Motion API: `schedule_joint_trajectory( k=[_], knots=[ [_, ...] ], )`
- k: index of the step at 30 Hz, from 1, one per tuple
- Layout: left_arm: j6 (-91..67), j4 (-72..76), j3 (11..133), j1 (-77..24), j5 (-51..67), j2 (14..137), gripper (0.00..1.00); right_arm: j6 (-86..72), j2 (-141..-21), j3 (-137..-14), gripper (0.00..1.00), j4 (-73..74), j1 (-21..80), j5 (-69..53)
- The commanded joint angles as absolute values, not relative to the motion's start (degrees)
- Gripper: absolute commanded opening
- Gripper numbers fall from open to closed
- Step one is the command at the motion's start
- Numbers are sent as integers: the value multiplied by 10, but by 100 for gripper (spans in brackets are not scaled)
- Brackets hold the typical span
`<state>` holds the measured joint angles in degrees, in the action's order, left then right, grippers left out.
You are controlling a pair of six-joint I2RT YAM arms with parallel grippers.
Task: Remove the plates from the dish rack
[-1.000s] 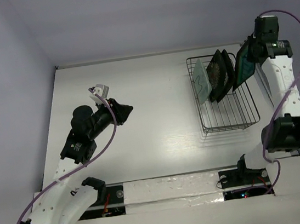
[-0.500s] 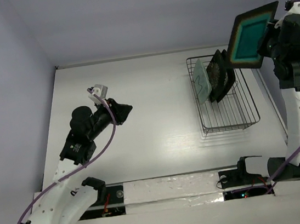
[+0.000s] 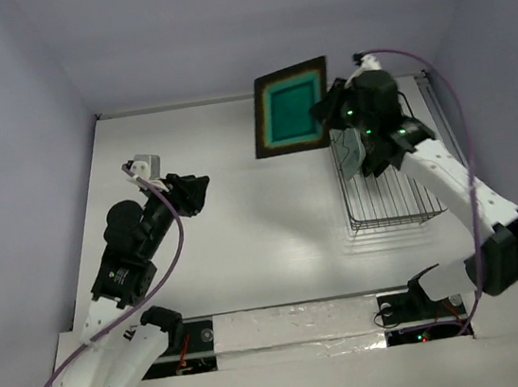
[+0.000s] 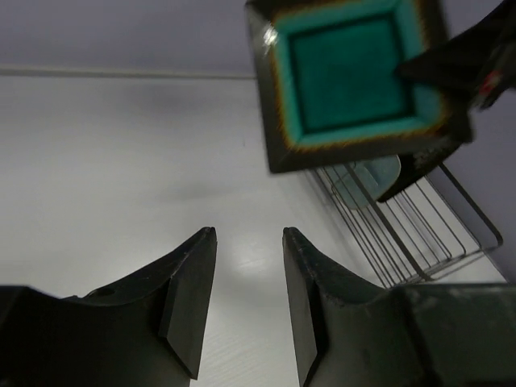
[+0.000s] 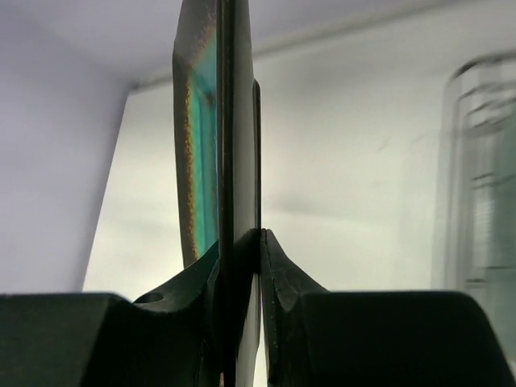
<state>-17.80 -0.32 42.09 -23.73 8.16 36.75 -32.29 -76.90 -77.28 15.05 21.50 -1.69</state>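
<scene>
Since the earlier overhead frame, the right arm has swung the teal-centred plate leftward, from the far-right corner to above the table, just left of the dish rack. In the top view, the right gripper pinches the plate's right edge and holds it in the air, teal face towards the camera. The left gripper hovers well to the left, holding nothing. A mint-green plate stands at the rack's far end.

In the left wrist view, the left gripper has its jaws apart with only bare table between them. The plate hangs ahead, above the rack.

In the right wrist view, the right gripper is clamped on the plate, which is seen edge-on and upright. The rack is a blur at right.
</scene>
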Motion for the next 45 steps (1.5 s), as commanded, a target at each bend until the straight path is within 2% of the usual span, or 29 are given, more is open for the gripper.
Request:
schedule_joint_trajectory(
  k=[1,8,14,19,22,23,24,26,27,31,33,45],
  knots=[
    [-169,23,432,-234,18,323,37,-449,-813,-783,0,-121,284,-15],
    [-172,11,426,-234,5,313,38,-536,-1041,-883,0,-216,388,30],
    [-173,10,422,-234,9,308,39,-584,-1211,-1024,0,-194,432,40],
    [-173,10,421,-234,16,309,39,-615,-1281,-1065,0,-184,439,21],
    [-172,10,421,-234,16,308,39,-628,-1303,-1050,2,-185,439,4],
    [-172,10,421,-234,18,307,39,-631,-1305,-1034,7,-188,439,4],
    [-172,10,421,-234,18,308,39,-631,-1306,-1026,25,-188,439,-16],
    [-172,9,421,-234,20,308,39,-629,-1309,-1014,51,-180,439,-26],
    [-172,9,422,-234,20,309,39,-618,-1309,-1013,71,-157,439,-30],
    [-172,8,422,-234,22,311,40,-569,-1308,-1033,97,-74,439,-30],
    [-173,8,422,-229,24,313,40,-540,-1304,-1036,100,-38,439,-23],
    [-172,8,422,-229,26,314,40,-404,-1306,-1112,100,162,439,20]
  ],
)
